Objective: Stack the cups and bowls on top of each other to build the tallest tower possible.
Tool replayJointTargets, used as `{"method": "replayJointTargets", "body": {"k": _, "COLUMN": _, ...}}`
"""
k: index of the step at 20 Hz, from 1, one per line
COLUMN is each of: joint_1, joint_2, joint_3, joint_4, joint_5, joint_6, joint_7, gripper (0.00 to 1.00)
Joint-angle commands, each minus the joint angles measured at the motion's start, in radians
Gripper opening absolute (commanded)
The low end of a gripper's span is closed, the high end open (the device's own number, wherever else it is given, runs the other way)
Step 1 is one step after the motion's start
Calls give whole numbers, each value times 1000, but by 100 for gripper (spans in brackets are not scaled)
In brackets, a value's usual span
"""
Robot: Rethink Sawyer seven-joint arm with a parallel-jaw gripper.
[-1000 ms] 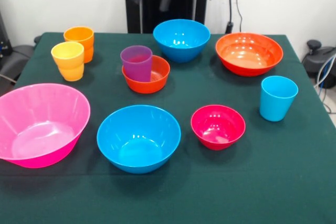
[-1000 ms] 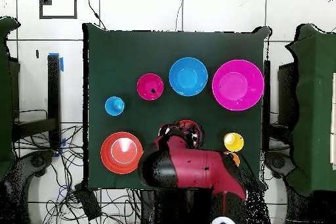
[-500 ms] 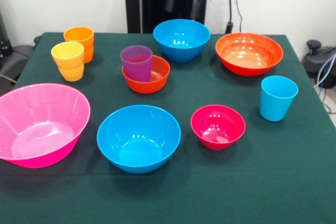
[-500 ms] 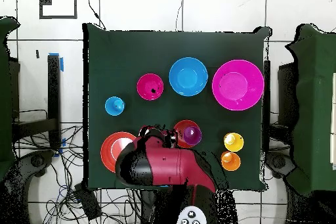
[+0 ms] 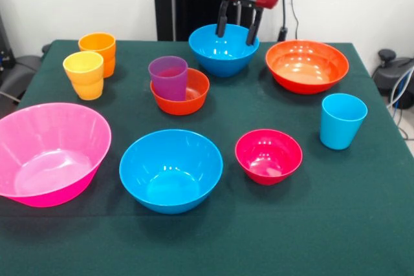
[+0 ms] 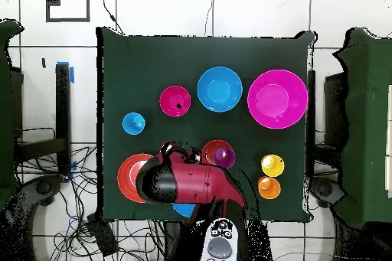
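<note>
Since the earlier frame the gripper (image 5: 237,30) has come down from the top edge, and its two fingers, spread apart and holding nothing, now hang over the table in front of the far blue bowl (image 5: 223,50). The purple tumbler (image 5: 168,77) stands upright in the small orange bowl (image 5: 184,98). The small crimson bowl (image 5: 268,156) sits apart on the green table (image 5: 310,224), beside the light blue tumbler (image 5: 341,121).

- Arm (image 6: 191,185): glossy red shell with black rounded joint sections.
- Gripper (image 5: 237,22): red housing, two slim dark fingers (image 5: 222,20).
- Base: grey round buttons visible.
</note>
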Motion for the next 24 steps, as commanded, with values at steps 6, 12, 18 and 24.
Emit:
{"method": "replayJointTargets", "body": {"k": 6, "joint_1": 29, "joint_2": 78, "joint_3": 22, "joint_4": 16, "joint_5": 71, "joint_6": -93, "joint_7": 205, "gripper": 100}}
{"method": "replayJointTargets", "body": {"k": 12, "joint_1": 30, "joint_2": 98, "joint_3": 36, "joint_4": -25, "joint_5": 97, "joint_6": -77, "joint_7": 186, "gripper": 100}}
{"method": "replayJointTargets", "body": {"k": 18, "joint_1": 17, "joint_2": 151, "joint_3": 68, "joint_4": -112, "joint_5": 140, "joint_6": -61, "joint_7": 165, "gripper": 100}}
{"method": "replayJointTargets", "body": {"k": 24, "joint_1": 60, "joint_2": 196, "joint_3": 56, "joint_4": -205, "joint_5": 204, "joint_6": -25, "joint_7": 179, "gripper": 100}}
